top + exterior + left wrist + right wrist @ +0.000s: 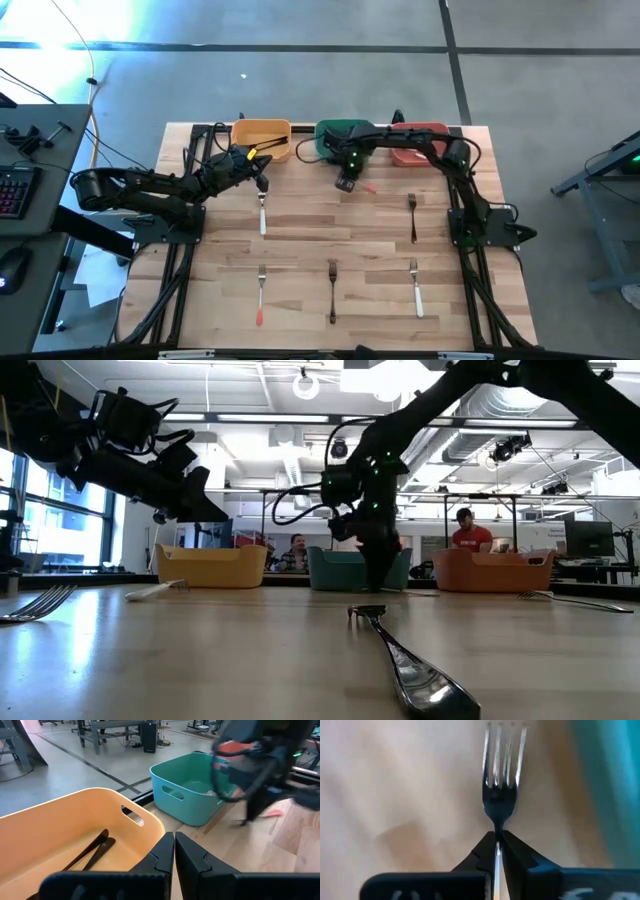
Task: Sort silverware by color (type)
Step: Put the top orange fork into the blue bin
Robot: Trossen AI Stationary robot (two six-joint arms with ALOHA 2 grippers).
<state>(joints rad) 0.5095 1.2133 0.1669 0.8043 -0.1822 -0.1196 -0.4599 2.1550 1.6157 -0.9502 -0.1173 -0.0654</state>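
Observation:
My right gripper [348, 183] hovers just in front of the green bin [338, 136], shut on a fork whose silver head [503, 775] sticks out beside the fingertips. Its handle is hidden. A red-orange handle [369, 187] shows beside this gripper; whether it belongs to the held fork, I cannot tell. My left gripper [174, 842] is shut and empty above the near rim of the yellow bin [75, 830], in which two black handles [92, 851] lie. Several forks lie flat on the table: white-handled [262, 214], black-handled [412, 218], and a near row [332, 291]. My right gripper pinches the fork's thin neck [498, 831], just behind the head, between its two fingertips. The fork lies level, crosswise to the fingers, which point down. The wood table shows beyond it; whether the fork is clear of the table, I cannot tell.
The red bin [420, 142] stands right of the green one along the far edge. In the low view a fork [405, 660] lies close in front and another [35, 602] at the left. People sit in the room beyond the table [470, 530].

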